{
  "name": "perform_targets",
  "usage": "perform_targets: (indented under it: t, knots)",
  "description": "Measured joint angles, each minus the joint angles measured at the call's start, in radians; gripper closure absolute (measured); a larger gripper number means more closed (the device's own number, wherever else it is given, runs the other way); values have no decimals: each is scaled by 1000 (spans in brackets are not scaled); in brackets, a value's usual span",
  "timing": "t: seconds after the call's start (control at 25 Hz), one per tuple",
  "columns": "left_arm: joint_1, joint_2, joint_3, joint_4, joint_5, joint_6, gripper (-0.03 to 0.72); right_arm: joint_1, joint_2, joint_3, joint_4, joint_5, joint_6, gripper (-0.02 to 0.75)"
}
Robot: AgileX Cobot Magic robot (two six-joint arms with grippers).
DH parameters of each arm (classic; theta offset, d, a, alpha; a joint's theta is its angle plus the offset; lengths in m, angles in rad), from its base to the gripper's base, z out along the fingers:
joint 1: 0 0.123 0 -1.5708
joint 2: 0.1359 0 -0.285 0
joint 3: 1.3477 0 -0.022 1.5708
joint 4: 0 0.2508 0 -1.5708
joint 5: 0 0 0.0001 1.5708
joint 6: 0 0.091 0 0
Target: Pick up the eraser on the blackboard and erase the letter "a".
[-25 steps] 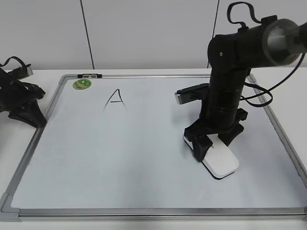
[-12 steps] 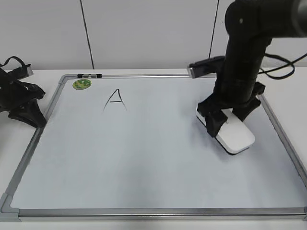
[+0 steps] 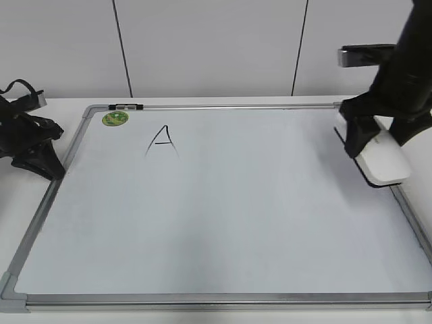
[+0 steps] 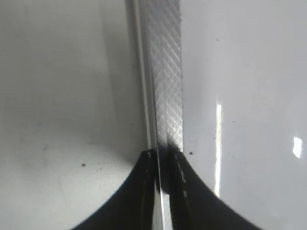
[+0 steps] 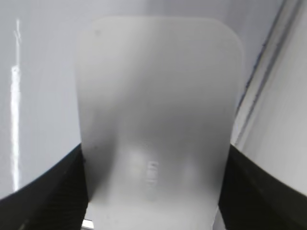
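Observation:
The blackboard [image 3: 202, 223] is a white board with a silver frame, lying flat on the table. My right gripper [image 3: 378, 138] is shut on the white eraser [image 3: 383, 160] and holds it over the board's right edge, by the frame. In the right wrist view the eraser [image 5: 158, 105] fills the space between the jaws [image 5: 153, 191], with the frame [image 5: 259, 96] beside it. No lowercase "a" shows anywhere on the board. My left gripper [image 3: 44, 162] rests at the board's left frame, jaws [image 4: 165, 158] shut over the frame strip [image 4: 165, 72].
An uppercase "A" [image 3: 162, 140] in black marker stands at the board's upper left, next to a round green sticker [image 3: 115, 119]. A small black clip [image 3: 126, 106] sits on the top frame. A white wall stands behind the table.
My right gripper has carried the eraser from the board's lower right-middle area up and to the right, to the right frame. The left arm has not moved.

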Motion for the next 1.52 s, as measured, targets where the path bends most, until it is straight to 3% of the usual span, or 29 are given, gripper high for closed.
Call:
perform_targets:
  t: [0.16, 0.32, 0.76, 1.52]
  knots:
    - [0, 0, 0, 0, 0, 0, 649, -111, 0, 0, 16, -7, 0, 195]
    - [0, 0, 0, 0, 0, 0, 648, -162, 10, -14, 19, -25, -1, 195]
    - [0, 0, 0, 0, 4, 0, 648, -166, 244, -272, 41, 1, -1, 196]
    - [0, 0, 0, 0, 4, 0, 641, -166, 355, -287, 58, 1, -1, 196]
